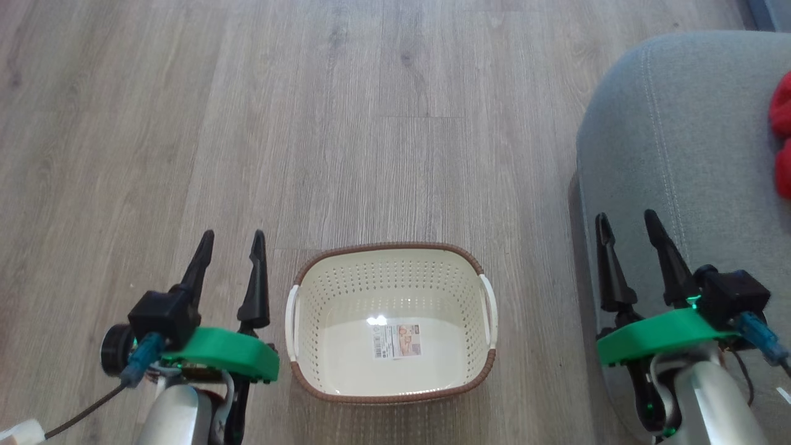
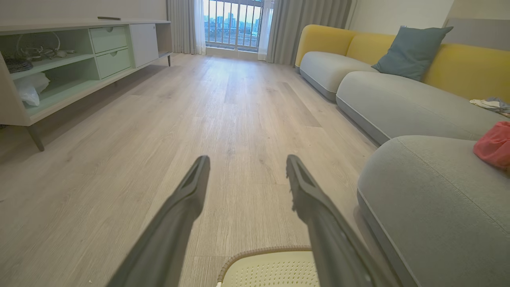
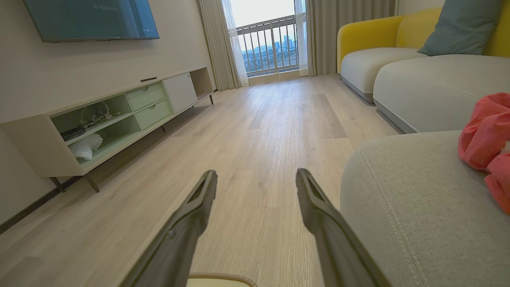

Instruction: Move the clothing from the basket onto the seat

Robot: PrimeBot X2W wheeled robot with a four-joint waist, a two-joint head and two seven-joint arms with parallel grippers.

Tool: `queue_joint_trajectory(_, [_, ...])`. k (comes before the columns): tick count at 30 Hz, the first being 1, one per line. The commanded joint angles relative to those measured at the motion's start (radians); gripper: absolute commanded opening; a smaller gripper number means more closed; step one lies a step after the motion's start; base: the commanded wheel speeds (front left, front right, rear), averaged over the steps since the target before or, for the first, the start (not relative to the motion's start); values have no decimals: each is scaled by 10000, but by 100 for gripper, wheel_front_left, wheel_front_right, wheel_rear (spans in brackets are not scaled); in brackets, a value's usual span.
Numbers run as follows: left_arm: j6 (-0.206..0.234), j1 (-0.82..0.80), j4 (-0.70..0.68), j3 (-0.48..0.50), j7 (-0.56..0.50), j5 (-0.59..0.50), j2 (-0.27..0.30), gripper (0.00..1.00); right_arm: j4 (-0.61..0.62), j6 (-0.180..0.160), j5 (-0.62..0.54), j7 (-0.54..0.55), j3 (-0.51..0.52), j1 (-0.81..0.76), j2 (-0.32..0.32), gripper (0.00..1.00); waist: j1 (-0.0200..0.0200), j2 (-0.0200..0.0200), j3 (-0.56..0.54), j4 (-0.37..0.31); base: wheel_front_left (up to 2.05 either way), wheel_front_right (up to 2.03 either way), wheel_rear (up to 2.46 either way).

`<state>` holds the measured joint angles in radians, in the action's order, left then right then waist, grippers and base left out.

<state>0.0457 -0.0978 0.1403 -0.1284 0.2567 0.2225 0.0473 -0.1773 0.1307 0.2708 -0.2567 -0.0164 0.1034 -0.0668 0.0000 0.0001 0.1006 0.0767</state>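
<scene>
Red clothing (image 1: 781, 133) lies on grey seat (image 1: 667, 142) | basket (image 1: 391, 395) empty on floor | left gripper (image 1: 232, 241) and right gripper (image 1: 627, 222) spread, holding nothing

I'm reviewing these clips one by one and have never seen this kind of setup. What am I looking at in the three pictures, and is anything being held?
This is a wheeled robot with two arms. The top picture looks down from its head; the other two look forward from a camera on each wrist, along that arm's two dark fingers.

On the wooden floor stands a cream basket, with nothing in it but a label sticker. To the robot's right is a grey sofa seat, and red clothing lies on it.

The left tool and the right tool are both open, and neither holds anything.
</scene>
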Motion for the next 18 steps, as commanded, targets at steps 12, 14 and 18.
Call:
queue_joint_trajectory(12, [-734, -154, -239, 354, 51, 479, 30, 100, 244, 0, -128, -51, -331, 125, 98, 100, 0, -1, -14, -39, 0, 0, 0])
queue_joint_trajectory(14, [-825, -164, -236, 395, 51, 502, 30, 100, 252, 0, -81, -51, -362, 131, 101, 100, 0, -1, -23, -46, 0, 0, 0])
queue_joint_trajectory(18, [-978, -143, -246, 453, 51, 574, 30, 100, 251, 0, -15, -51, -403, 127, 101, 100, 0, -1, -45, -65, 0, 0, 0])
